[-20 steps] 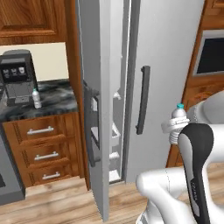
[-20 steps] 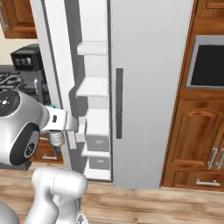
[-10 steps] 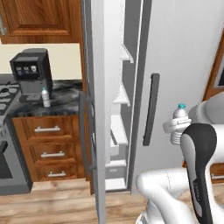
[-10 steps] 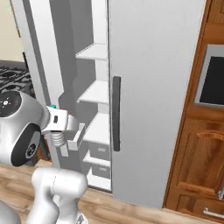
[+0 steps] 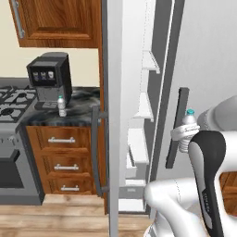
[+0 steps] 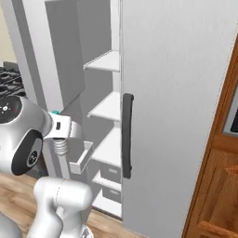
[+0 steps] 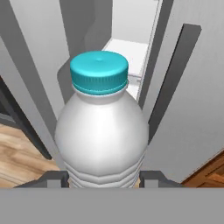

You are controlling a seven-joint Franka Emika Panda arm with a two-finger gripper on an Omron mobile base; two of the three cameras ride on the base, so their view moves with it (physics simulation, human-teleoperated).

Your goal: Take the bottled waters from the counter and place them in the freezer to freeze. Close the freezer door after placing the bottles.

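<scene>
- Hand view: a bottled water (image 7: 101,131) stands upright between the two dark finger tips of the pincer (image 7: 103,178), teal cap up; the tips press its lower sides, so the pincer is closed around it, partway open to the bottle's width.
- Left base view: the same held bottle (image 5: 187,124) shows its cap and neck above the white wrist, at the right, in front of the closed right-hand fridge door.
- Right base view: the pincer (image 6: 59,148) sits at the left, with the ribbed end of the bottle (image 6: 59,147) below the wrist and a sliver of teal cap above it.
- The second bottled water (image 5: 61,106) stands upright on the counter (image 5: 78,115), just in front of and to the right of the coffee machine (image 5: 49,79), touching nothing else that I can make out.
- The counter is dark marbled stone over brown drawers (image 5: 65,162) with silver bar handles, beside the grey gas stove (image 5: 13,139).
- The freezer (image 5: 143,115) is open, with white shelves and a drawer visible inside; the held bottle is outside it, near the opening.
- The freezer door (image 5: 115,115) stands swung out, edge-on to the left base camera, its dark bar handle (image 5: 95,148) facing the counter.
- In the right base view the door (image 6: 51,56) rises behind the arm, and a white bin (image 6: 82,158) lies just beside the held bottle.
- A dark vertical handle (image 6: 127,135) runs down the closed door to the right of the opening.
- Wooden floor (image 5: 51,213) lies below.
</scene>
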